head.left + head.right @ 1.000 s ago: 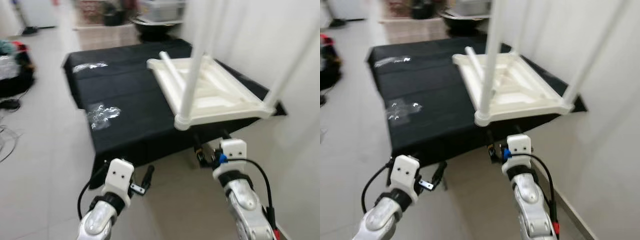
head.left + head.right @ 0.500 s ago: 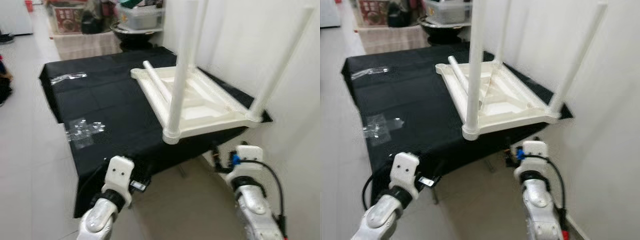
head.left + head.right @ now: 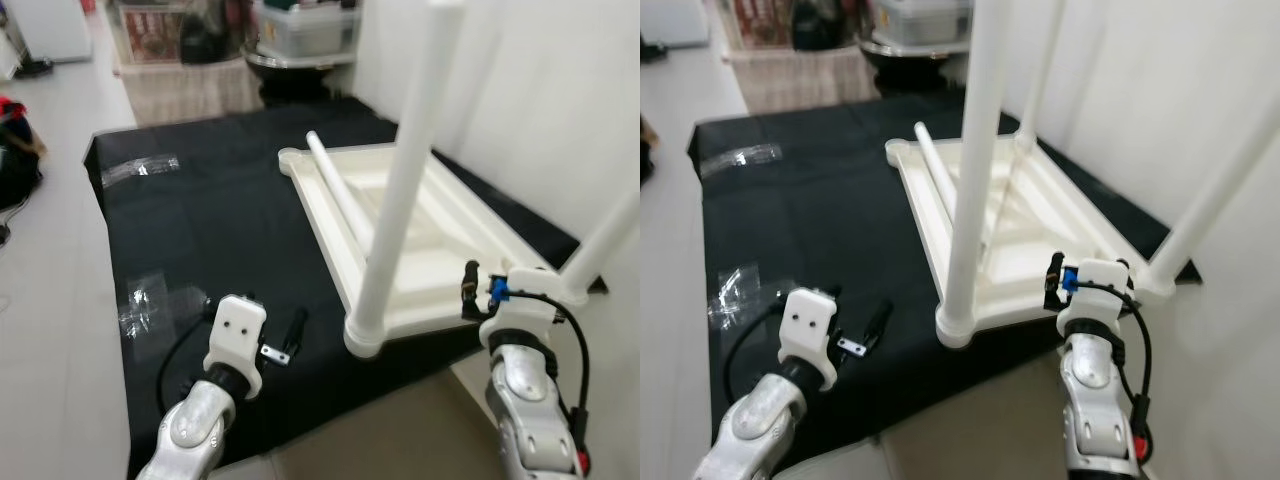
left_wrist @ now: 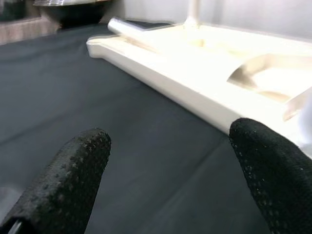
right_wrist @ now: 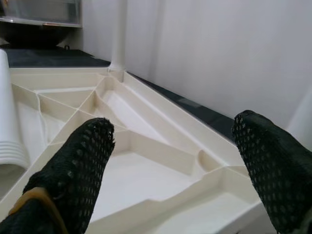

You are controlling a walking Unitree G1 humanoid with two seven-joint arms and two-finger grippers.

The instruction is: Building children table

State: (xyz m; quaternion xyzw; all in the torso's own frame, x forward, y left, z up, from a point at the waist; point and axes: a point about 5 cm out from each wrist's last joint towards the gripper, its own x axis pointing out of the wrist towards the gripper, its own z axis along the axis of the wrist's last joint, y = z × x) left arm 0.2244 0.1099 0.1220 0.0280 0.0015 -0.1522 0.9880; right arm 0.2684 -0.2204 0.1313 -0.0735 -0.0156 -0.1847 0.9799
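3 legs already stand screwed into the upturned white tabletop (image 3: 420,235), which lies underside up across the right half of the left eye frame, on a black cloth (image 3: 200,230). The near leg (image 3: 400,190) rises from the corner at lower centre; a second leg (image 3: 1210,205) rises at the right edge, and a third (image 3: 1035,75) at the far corner, near the wall. A loose leg (image 3: 335,195) lies along the tabletop's left rim, its end beside the 4th corner at upper centre, so by my reading that last leg is what remains; whether the 3 are fully tight cannot be told.

Both grippers hold nothing. The left gripper (image 3: 290,340) hovers over the cloth at lower left of centre, fingers (image 4: 73,180) spread, apart from the tabletop's rim. The right gripper (image 5: 175,170) sits at the tabletop's near edge in the lower right, fingers (image 5: 80,165) wide apart, aimed over the ribbed underside.

Crumpled clear wrap (image 3: 150,295) lies on the cloth at left, another piece (image 3: 140,165) further up. A bin (image 3: 305,30) and a dark bowl (image 3: 290,65) stand beyond, at the top.

Against 0.5 s ago, the camera has closed in and shifted, so the cloth's near edge now sits low in frame. Both arms have come up and forward: the left gripper was below the cloth's edge and is now over it, and the right gripper has risen to the tabletop's rim.
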